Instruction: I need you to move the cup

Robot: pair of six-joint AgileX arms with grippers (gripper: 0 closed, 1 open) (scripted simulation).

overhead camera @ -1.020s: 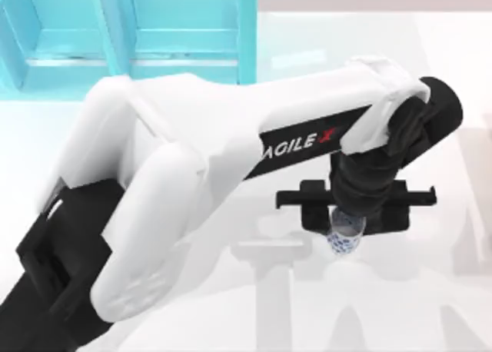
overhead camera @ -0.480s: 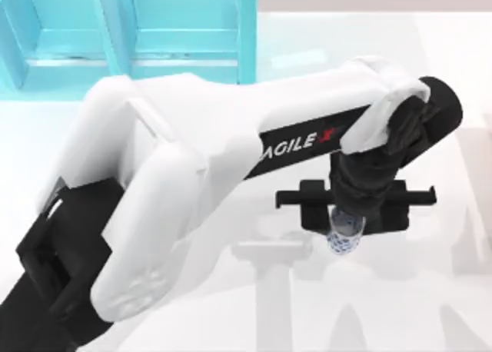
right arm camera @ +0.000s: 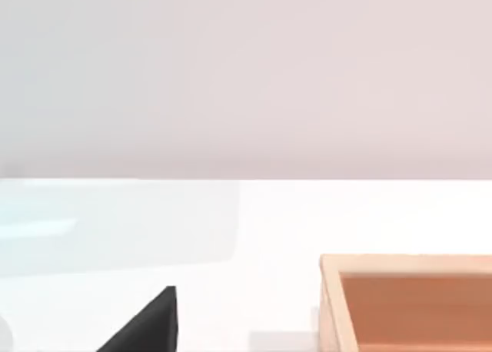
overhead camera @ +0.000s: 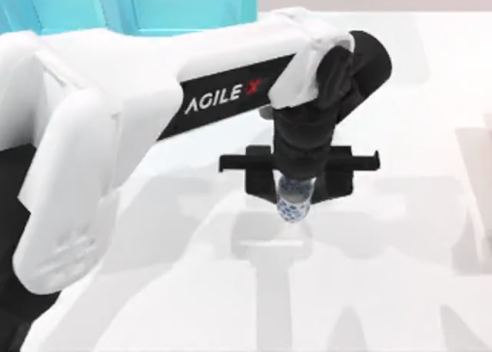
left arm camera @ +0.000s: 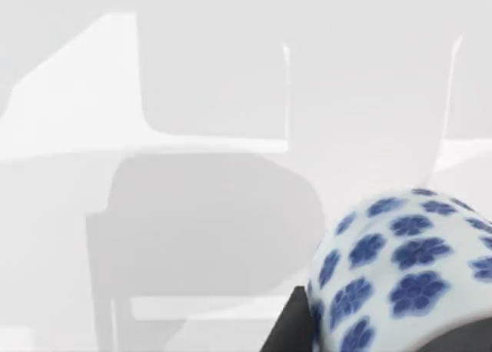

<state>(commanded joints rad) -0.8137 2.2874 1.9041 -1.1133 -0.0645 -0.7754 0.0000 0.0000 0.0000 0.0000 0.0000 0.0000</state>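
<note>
Mid-table, left gripper (overhead camera: 296,189) apparently clamping cup (overhead camera: 293,207)

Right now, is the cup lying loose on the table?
No, the left claw grips the cup from above.

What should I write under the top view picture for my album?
The left arm's claw holds the blue-flowered cup over the white table.

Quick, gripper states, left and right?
Left gripper: shut on the cup, held above the table.
Right gripper: cannot be told.
</note>
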